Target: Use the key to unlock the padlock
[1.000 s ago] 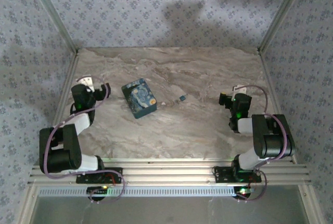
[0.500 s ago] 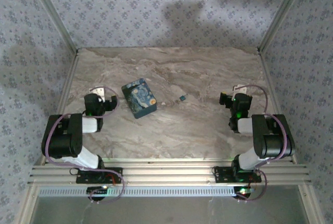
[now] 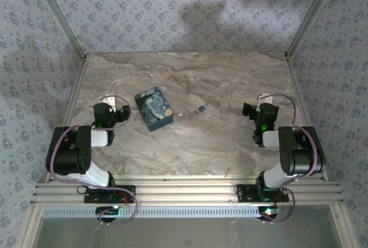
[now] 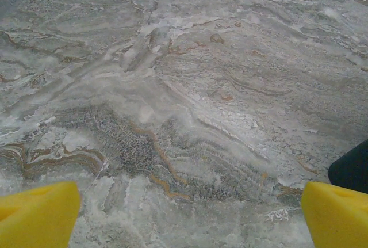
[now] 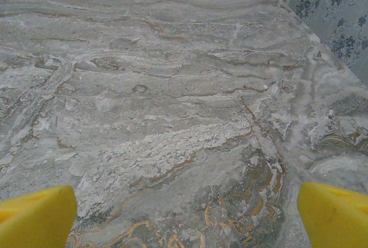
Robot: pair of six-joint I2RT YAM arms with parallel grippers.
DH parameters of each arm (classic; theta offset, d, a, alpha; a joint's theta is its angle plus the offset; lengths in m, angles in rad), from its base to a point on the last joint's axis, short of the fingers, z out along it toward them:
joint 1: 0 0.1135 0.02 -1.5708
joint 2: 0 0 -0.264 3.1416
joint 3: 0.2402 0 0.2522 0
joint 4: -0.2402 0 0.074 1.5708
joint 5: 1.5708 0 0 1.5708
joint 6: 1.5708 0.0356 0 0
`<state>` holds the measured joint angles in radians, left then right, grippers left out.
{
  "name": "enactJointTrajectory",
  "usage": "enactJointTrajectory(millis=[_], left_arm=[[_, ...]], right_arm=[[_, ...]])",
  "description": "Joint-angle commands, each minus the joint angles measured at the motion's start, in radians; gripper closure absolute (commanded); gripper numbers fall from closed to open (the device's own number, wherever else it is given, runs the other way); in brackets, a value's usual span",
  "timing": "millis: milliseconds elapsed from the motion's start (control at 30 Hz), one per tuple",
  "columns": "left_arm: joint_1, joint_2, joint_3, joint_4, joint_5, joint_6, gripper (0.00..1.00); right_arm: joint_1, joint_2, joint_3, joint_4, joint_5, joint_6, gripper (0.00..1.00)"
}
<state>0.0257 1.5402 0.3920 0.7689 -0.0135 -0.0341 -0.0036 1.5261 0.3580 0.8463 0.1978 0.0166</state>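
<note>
Jaws stand wide apart on left gripper (image 4: 190, 216) and right gripper (image 5: 184, 216), the blue swirl-painted box (image 3: 153, 109) just beside the left pair, the tiny key (image 3: 202, 108) flat between both pairs, where a shallow pinch could skid it away.

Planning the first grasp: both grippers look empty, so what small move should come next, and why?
Probably ease the right gripper leftward toward the small item on the table, likely the key. Both jaws stand open and empty, and the left gripper sits beside the blue box.
</note>
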Motion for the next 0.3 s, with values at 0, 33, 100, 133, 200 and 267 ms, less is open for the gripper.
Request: enactJointTrajectory(millis=[0, 33, 100, 133, 200, 267], left_arm=[[-0.003, -0.006, 0.025, 0.04, -0.006, 0.011, 0.02], [-0.003, -0.006, 0.025, 0.04, -0.006, 0.011, 0.02], [-0.004, -0.006, 0.024, 0.04, -0.007, 0.011, 0.02], [-0.003, -0.006, 0.023, 0.04, -0.006, 0.011, 0.02], [-0.003, -0.006, 0.024, 0.04, -0.007, 0.011, 0.02], [-0.003, -0.006, 0.024, 0.04, -0.007, 0.012, 0.02]], right_arm=[[0.004, 0.0, 0.01, 0.025, 0.02, -0.014, 0.0], [0.004, 0.002, 0.01, 0.024, 0.02, -0.014, 0.0], [0.005, 0.002, 0.009, 0.023, 0.02, -0.013, 0.0], [0.004, 0.002, 0.01, 0.022, 0.016, -0.012, 0.0], [0.002, 0.0, 0.01, 0.022, 0.014, -0.012, 0.0], [0.003, -0.001, 0.007, 0.023, 0.015, -0.012, 0.0]])
